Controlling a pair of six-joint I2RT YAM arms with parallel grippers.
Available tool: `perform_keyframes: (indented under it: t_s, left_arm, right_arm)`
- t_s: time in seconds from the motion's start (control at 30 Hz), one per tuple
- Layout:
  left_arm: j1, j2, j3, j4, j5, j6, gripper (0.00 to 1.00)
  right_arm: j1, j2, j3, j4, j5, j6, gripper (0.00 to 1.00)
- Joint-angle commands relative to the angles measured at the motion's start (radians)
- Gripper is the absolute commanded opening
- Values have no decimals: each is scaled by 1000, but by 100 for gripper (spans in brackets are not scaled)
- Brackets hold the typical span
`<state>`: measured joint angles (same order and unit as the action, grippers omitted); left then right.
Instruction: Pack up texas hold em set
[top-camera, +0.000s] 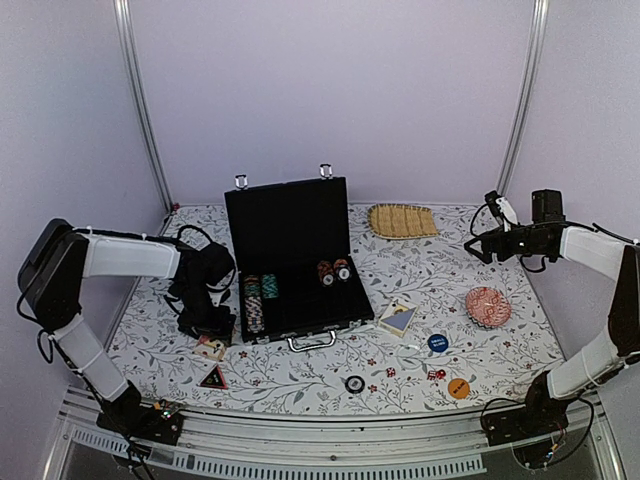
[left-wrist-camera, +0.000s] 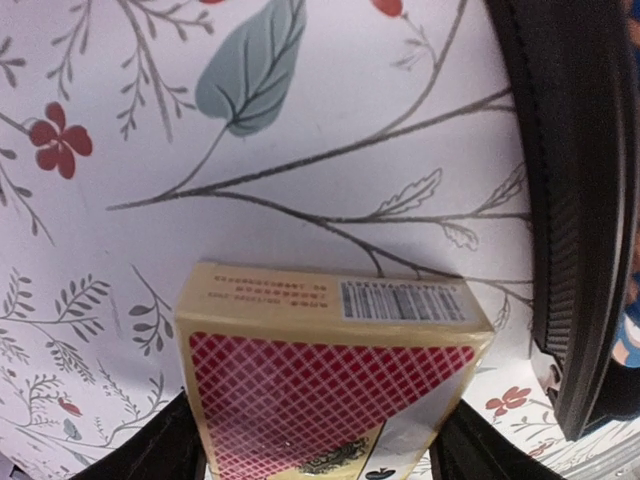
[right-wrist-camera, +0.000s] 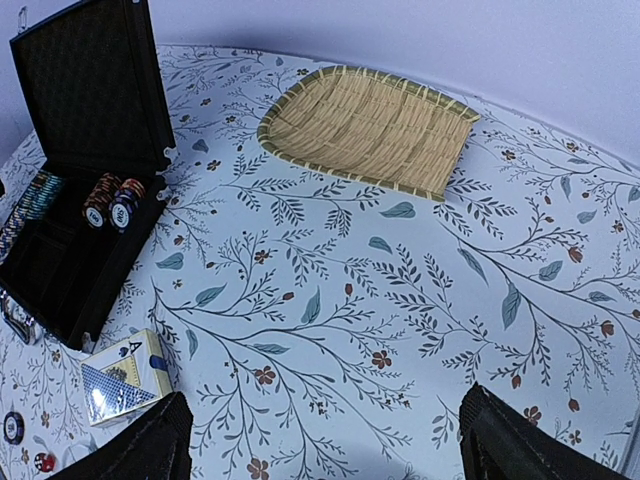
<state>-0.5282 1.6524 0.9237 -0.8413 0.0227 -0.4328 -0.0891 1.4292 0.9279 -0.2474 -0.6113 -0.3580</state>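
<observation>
The black case stands open mid-table, with chip rows and two short chip stacks in its tray. Left of it, my left gripper is down on the red card deck. In the left wrist view the deck fills the gap between my fingers, which are closing on its sides, and the case wall rises on the right. A blue deck, blue disc, orange disc, black disc and red dice lie loose. My right gripper hovers open at the far right.
A woven straw mat lies behind the case's right side, also in the right wrist view as the mat. A red patterned dish sits at the right. A triangular card lies near the front left edge.
</observation>
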Motion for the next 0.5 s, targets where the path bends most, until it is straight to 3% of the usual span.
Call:
perform_keyframes:
  t_s: [0.0, 0.23, 0.47]
  left_arm:
    - [-4, 15, 18, -47, 20, 11, 74]
    - [-4, 26, 56, -99, 0, 29, 66]
    - [-8, -62, 230, -216, -53, 62, 63]
  right_arm:
    - [9, 10, 20, -12, -2, -13, 93]
    - [12, 8, 18, -15, 0, -19, 93]
    - [14, 7, 17, -16, -4, -30, 93]
